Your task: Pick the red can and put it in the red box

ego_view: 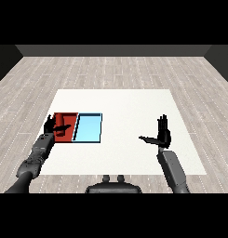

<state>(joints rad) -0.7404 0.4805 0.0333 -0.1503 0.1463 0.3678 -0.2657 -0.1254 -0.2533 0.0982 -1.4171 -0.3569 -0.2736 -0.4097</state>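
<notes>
Over the red tray [69, 117], the left hand [50, 124] is open beside the red can [63, 128], which stands upright on the tray, while the open right hand [163, 132] idles far off, holding nothing.

Colours on the table
White table [134, 139]; red tray [69, 117] beside light blue tray [87, 128]; black hands, left [51, 124] and right [163, 134]; grey forearms [173, 169]; pale wood-plank floor [115, 69].

The white table [129, 102] was bright and evenly lit, with no glare; the room behind it was dark.
</notes>
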